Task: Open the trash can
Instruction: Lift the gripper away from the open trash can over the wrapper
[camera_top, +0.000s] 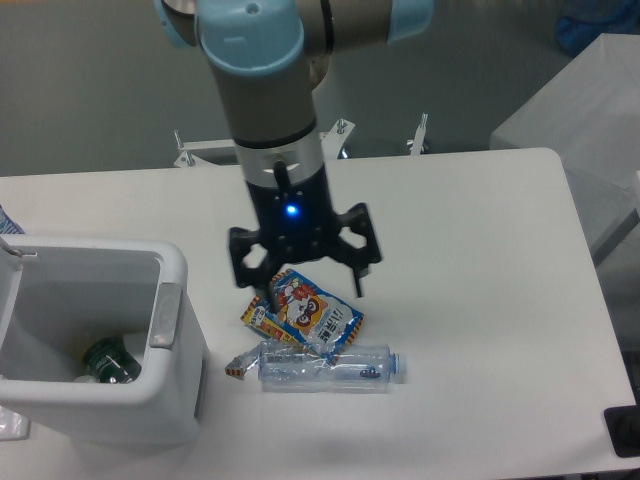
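The white trash can (180, 375) stands at the table's left front with its top open, the inside visible and a green-capped item (108, 360) lying at the bottom. Its grey latch tab (165, 314) sits on the right rim. The lid shows only as a sliver at the far left edge (8, 262). My gripper (307, 296) hangs open to the right of the can, above a snack packet, with nothing between its fingers.
A blue and yellow snack packet (310, 312) lies on the table under the gripper. A clear plastic bottle (325, 366) lies on its side just in front of it. A grey box (590, 110) stands off the table's back right.
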